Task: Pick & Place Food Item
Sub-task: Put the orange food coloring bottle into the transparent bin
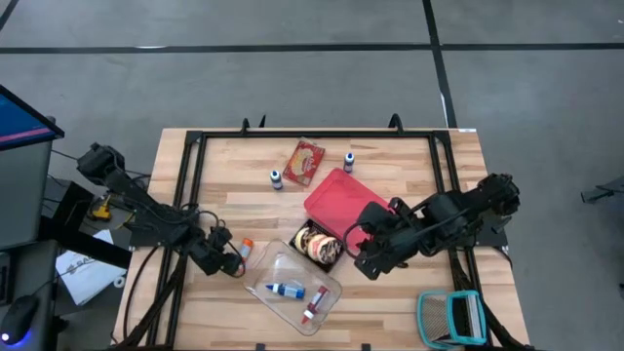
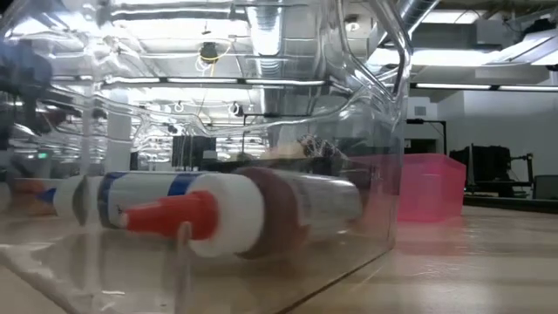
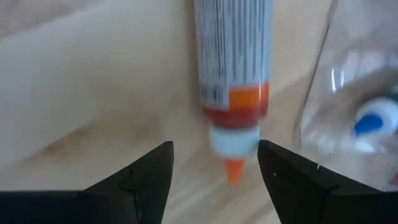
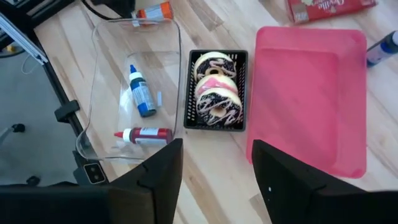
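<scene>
A bottle with an orange nozzle (image 3: 234, 81) lies on its side on the wooden table, just left of the clear bin (image 1: 292, 288). My left gripper (image 3: 214, 169) is low over it and open, one finger on each side of the nozzle tip and touching nothing. In the high view that gripper (image 1: 234, 261) is beside the bottle (image 1: 246, 248). A black basket of iced doughnuts (image 4: 216, 90) stands between the clear bin (image 4: 134, 87) and the pink bin (image 4: 311, 93). My right gripper (image 4: 214, 177) hangs open and empty above the table, near the basket (image 1: 320, 244).
The clear bin holds a blue-capped bottle (image 4: 142, 93) and a red bottle (image 4: 144, 135). A red snack packet (image 1: 304, 161) and two small dark-capped bottles (image 1: 276, 178) (image 1: 348, 161) lie toward the far edge. A teal-framed thing (image 1: 450, 317) sits at the near right corner.
</scene>
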